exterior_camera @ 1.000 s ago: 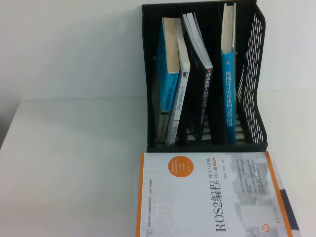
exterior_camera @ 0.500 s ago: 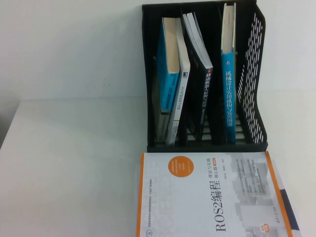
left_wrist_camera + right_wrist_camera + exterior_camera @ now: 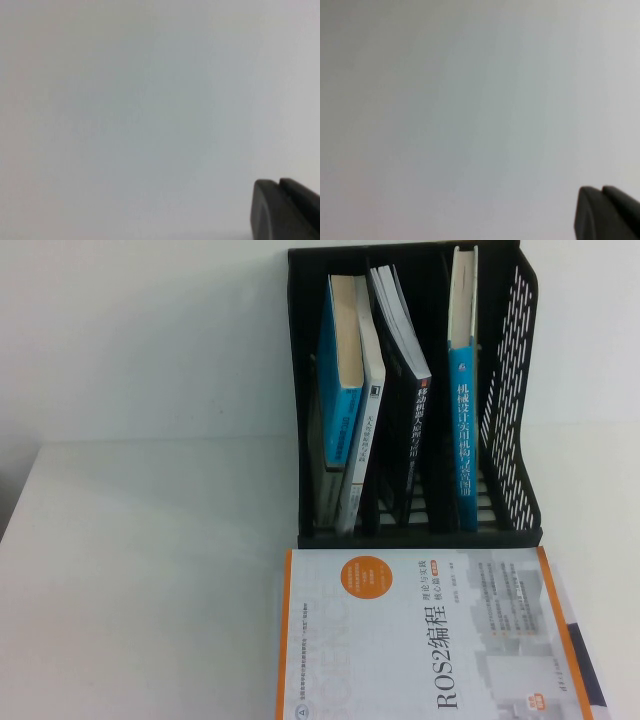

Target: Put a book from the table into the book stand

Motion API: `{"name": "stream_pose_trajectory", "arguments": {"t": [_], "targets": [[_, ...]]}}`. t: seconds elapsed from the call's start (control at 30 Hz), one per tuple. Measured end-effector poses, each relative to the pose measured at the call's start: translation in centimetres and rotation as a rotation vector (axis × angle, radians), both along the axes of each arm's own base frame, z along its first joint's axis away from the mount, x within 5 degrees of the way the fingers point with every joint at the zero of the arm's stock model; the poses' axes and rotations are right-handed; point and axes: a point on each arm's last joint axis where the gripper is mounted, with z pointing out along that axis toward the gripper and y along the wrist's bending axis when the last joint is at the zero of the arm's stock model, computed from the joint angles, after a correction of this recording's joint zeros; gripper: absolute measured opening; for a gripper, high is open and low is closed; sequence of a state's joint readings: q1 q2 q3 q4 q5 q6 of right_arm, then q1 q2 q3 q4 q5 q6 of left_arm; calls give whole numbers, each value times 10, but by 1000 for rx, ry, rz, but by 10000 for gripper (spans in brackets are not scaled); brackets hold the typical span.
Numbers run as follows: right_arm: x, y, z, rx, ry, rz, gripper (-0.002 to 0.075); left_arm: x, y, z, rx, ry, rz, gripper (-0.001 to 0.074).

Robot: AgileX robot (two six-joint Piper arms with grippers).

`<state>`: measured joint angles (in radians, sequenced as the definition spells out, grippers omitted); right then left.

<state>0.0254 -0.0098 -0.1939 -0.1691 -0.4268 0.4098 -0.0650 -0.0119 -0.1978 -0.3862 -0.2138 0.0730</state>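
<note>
A: From the high view, where does the book [image 3: 430,635] lie?

B: Flat on the table [image 3: 150,580], cover up, at the near edge and right of the middle, its lower part cut off by the frame. Its far edge sits just beside the front of the book stand [image 3: 415,390], which stands upright toward the far edge.

A: What is in the stand?

B: A blue book [image 3: 342,370] and a white-spined book [image 3: 366,430] lean together in the left slots, a dark book [image 3: 412,400] tilts in the middle, and a blue-spined book [image 3: 463,410] stands upright toward the right, beside the perforated side panel.

A: Any arm there?

B: None shows in that view; neither gripper is near the book.

A: And the left wrist view?

B: Only plain white surface, with the dark tip of the left gripper [image 3: 286,210] in one corner. The two fingers press together, clenched on nothing. Neither book nor stand shows here, so the gripper sits apart from both.

A: The right wrist view?

B: Much the same: white surface and the dark tip of the right gripper [image 3: 607,212] in a corner. Its fingers look pressed together too, with only a thin seam between them and nothing held. The book does not appear here either.
</note>
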Motion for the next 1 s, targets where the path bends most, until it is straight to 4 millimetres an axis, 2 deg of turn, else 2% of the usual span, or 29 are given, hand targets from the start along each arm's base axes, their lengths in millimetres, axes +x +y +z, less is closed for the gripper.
{"name": "stream_pose_trajectory", "arguments": {"t": [0.13,0.23,0.33,0.43,0.57,0.67,0.77,1.0], "targets": [[-6,0,38,2,-37,-4,-3,-15,-1,37,139,-108,64,-4],[0,-1,60,3,-5,-10,-3,-15,-1,61,183,-129,86,-4],[17,-2,76,16,121,-21,-3,-2,-3,76,220,-61,83,-4],[44,-5,73,48,395,-45,-3,23,-6,79,258,73,61,-4],[72,-9,51,49,810,-106,-3,56,-10,67,197,271,-13,-4],[81,-12,32,-21,1029,-160,-3,80,-14,52,92,432,-87,-4],[81,-12,27,-31,1096,-169,-3,99,-19,35,27,585,-145,-4],[81,-3,27,-49,1100,-83,-3,131,-33,-6,-85,935,-274,-4]]}}
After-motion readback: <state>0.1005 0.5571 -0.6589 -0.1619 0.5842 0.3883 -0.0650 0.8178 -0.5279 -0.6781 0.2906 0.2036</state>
